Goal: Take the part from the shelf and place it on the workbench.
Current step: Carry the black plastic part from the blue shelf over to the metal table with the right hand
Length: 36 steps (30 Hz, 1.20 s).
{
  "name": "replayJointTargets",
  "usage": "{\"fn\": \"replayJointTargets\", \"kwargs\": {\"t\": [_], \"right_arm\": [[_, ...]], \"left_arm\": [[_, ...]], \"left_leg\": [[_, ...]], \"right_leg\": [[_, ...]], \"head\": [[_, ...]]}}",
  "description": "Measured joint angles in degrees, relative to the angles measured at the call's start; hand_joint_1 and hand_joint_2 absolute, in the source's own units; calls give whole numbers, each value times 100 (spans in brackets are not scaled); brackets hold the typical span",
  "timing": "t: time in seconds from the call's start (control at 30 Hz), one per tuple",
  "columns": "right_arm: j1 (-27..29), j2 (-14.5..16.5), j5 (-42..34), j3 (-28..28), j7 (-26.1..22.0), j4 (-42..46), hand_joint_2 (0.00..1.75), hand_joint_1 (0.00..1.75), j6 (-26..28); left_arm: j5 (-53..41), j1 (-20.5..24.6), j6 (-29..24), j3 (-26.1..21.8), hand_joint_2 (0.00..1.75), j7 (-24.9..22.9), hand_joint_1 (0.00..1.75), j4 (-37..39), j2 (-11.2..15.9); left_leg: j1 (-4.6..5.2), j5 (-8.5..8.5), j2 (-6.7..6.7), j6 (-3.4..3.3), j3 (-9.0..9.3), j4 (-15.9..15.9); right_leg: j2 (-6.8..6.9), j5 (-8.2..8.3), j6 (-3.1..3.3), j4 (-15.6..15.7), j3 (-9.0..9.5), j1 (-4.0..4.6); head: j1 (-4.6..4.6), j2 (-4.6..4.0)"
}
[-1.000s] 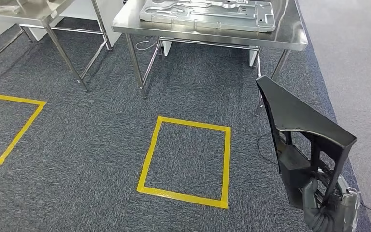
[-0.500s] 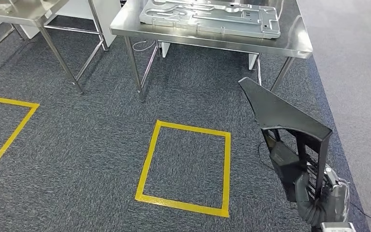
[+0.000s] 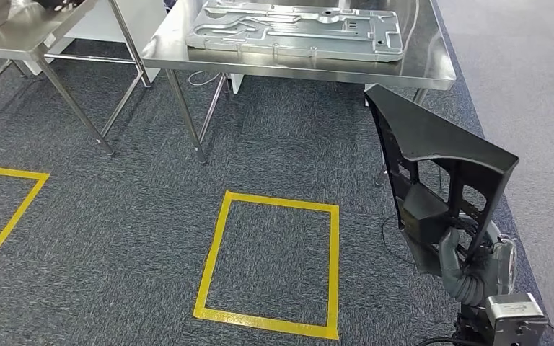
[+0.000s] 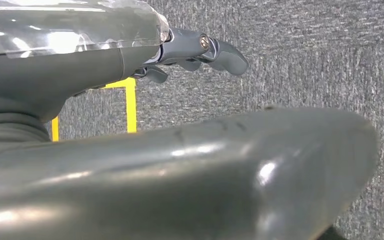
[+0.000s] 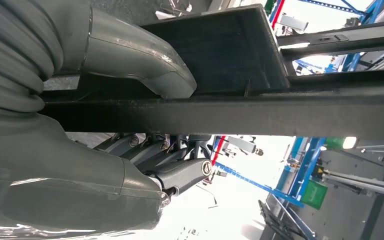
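Observation:
In the head view a large black plastic part (image 3: 433,144) with open ribs stands upright at the lower right, held from below by my right hand (image 3: 469,277). The right wrist view shows that hand (image 5: 80,150) with its thumb (image 5: 140,55) on one side of the part's black bar (image 5: 280,112) and the fingers (image 5: 180,172) on the other. The steel workbench (image 3: 433,66) stands ahead, just beyond the part's top edge. My left hand (image 4: 105,65) hangs over the carpet, its fingers (image 4: 215,50) stretched out and holding nothing.
A flat grey metal plate (image 3: 296,29) covers most of the workbench top. A second steel table (image 3: 22,29) stands to the left. A yellow tape square (image 3: 213,252) marks the grey carpet before the workbench, and another tape line (image 3: 7,209) lies at far left.
The whole picture has shifted: the camera has moved and the workbench now lies further left and lower. The part stays in my right hand and sits higher in the picture, near the bench's front edge.

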<state>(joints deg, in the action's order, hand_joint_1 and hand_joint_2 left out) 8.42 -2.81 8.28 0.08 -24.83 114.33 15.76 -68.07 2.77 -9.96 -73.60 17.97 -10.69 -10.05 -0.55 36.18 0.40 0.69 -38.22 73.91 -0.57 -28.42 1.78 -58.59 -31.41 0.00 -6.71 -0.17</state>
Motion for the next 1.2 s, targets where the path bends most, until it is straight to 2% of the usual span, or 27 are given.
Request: {"fn": "replayJointTargets", "kwargs": {"t": [0.03, 0.07, 0.1, 0.13, 0.17, 0.27, 0.33, 0.43, 0.47, 0.5, 0.53, 0.6, 0.67, 0.77, 0.8, 0.83, 0.87, 0.93, 0.97, 1.0, 1.03, 1.13, 1.17, 1.2], "right_arm": [[-43, 0, -2, -2, 3, -36, 175, 175, -14], [-82, -1, -3, -4, 4, -68, 175, 175, -23], [-124, -1, -5, -7, 4, -104, 175, 175, -30], [-163, -1, -8, -11, 6, -141, 175, 175, -34], [-193, 0, -9, -17, 8, -179, 175, 175, -37], [-247, -5, -8, -33, 13, -261, 175, 175, -39], [-305, -18, 9, -42, 16, -291, 175, 175, -39], [-382, -31, 100, -62, 59, -343, 175, 175, -39], [-388, -31, 141, -64, 89, -361, 175, 175, -39], [-398, -31, 179, -67, 121, -375, 175, 175, -40], [-421, -30, 211, -72, 156, -387, 175, 175, -41], [-492, -28, 261, -90, 219, -398, 175, 175, -42], [-559, -26, 326, -109, 292, -406, 175, 175, -44], [-594, -19, 441, -139, 416, -391, 175, 175, -70], [-605, -17, 468, -148, 446, -380, 175, 175, -85], [-624, -16, 487, -157, 466, -370, 175, 175, -100], [-642, -14, 502, -166, 483, -364, 175, 175, -114], [-669, -4, 519, -179, 508, -363, 175, 175, -136], [-672, 4, 526, -183, 524, -363, 175, 175, -145], [-673, 13, 534, -187, 539, -363, 175, 175, -154], [-676, 20, 542, -191, 557, -363, 175, 175, -163], [-694, 52, 601, -200, 604, -368, 175, 175, -204], [-702, 67, 626, -209, 617, -369, 175, 175, -224], [-707, 87, 652, -218, 629, -369, 175, 175, -246]], "left_arm": [[2, -6, -3, -6, 0, -3, 0, 0, -1], [5, -12, -8, -13, 0, -6, 0, 0, 1], [9, -14, -13, -22, 0, -12, 0, 0, 4], [13, -15, -21, -32, 0, -19, 0, 0, 7], [15, -18, -28, -41, 0, -29, 0, 0, 5], [16, -19, -38, -52, 0, -50, 0, 0, -17], [18, 4, -38, -54, 0, -52, 0, -1, -32], [20, 43, -33, -56, 0, -65, 0, -2, -55], [18, 45, -29, -56, 0, -78, 0, -2, -63], [13, 42, -24, -57, 0, -96, 0, -2, -70], [3, 41, -19, -57, 0, -115, 0, -2, -78], [-19, 47, -5, -57, 0, -144, 0, -2, -87], [-40, 72, 13, -56, 0, -163, 0, -2, -90], [-77, 97, 33, -54, 0, -189, 0, -2, -90], [-86, 101, 37, -53, 0, -196, 0, -2, -89], [-91, 110, 41, -52, 0, -206, 0, -2, -88], [-96, 119, 45, -51, 0, -220, 0, -2, -87], [-105, 128, 52, -50, 0, -254, 0, -2, -87], [-110, 126, 57, -49, 0, -273, 0, -2, -87], [-112, 122, 61, -49, 0, -286, 0, -2, -87], [-115, 118, 65, -48, 0, -296, 0, -2, -87], [-121, 111, 68, -46, 0, -307, 0, -3, -72], [-123, 111, 69, -46, 0, -310, 0, -4, -63], [-125, 110, 71, -45, 0, -314, 0, -5, -55]], "left_leg": [[16, -222, -1, -51, 35, -295], [45, -544, -3, -124, 107, -683], [79, -793, -10, -189, 165, -1004], [112, -965, -21, -240, 212, -1242], [142, -1054, -31, -279, 233, -1370], [145, -1057, -51, -322, 383, -1545], [106, -1037, -55, -338, 544, -1653], [76, -935, -57, -349, 685, -1688], [64, -885, -60, -338, 740, -1687], [47, -829, -64, -319, 809, -1686], [26, -766, -67, -290, 892, -1684], [-10, -632, -70, -219, 1063, -1679], [-17, -528, -69, -134, 1135, -1683], [-14, -468, -60, -20, 1186, -1640], [-18, -464, -56, 2, 1156, -1509], [-26, -425, -55, 17, 1035, -1270], [-32, -335, -54, 27, 827, -914], [-29, -35, -54, 36, 307, -151], [-26, 85, -54, 33, 100, 69], [-21, 103, -54, 18, -23, 103], [-11, -11, -54, -14, -60, -59], [64, -862, -62, -179, 60, -1041], [92, -1047, -66, -215, 93, -1234], [114, -1123, -71, -239, 104, -1334]], "right_leg": [[-9, -56, 3, 1, 80, 24], [-15, -112, 5, 6, 148, 37], [-19, -163, -4, 9, 209, 53], [-26, -204, -23, 12, 241, 53], [-33, -227, -52, 16, 269, 43], [-35, -217, -158, -34, 334, 23], [-14, -308, -225, -323, 199, 8], [6, -636, -340, -1209, -445, -71], [13, -660, -375, -1355, -620, -102], [21, -569, -408, -1311, -703, -129], [33, -361, -437, -1085, -699, -156], [67, 182, -474, -421, -573, -192], [99, 384, -410, -81, -514, -163], [89, 329, -247, -55, -463, -139], [82, 295, -202, -39, -410, -144], [76, 261, -161, -26, -351, -143], [74, 221, -126, -14, -294, -140], [66, 124, -84, -10, -190, -115], [55, 68, -75, -10, -123, -100], [42, 8, -70, -10, -45, -83], [31, -56, -69, -9, 47, -65], [12, -241, -89, -4, 282, -27], [2, -289, -115, 5, 314, -26], [-7, -314, -149, -1, 340, -26]], "head": [[0, 0], [1, -1], [4, -1], [8, -1], [11, -1], [11, 0], [9, 0], [8, 0], [8, 0], [8, 0], [8, 0], [8, 0], [17, 0], [22, 0], [21, 0], [21, 0], [21, 0], [21, 0], [21, 0], [21, 0], [22, 0], [22, 0], [21, 0], [21, 0]]}}
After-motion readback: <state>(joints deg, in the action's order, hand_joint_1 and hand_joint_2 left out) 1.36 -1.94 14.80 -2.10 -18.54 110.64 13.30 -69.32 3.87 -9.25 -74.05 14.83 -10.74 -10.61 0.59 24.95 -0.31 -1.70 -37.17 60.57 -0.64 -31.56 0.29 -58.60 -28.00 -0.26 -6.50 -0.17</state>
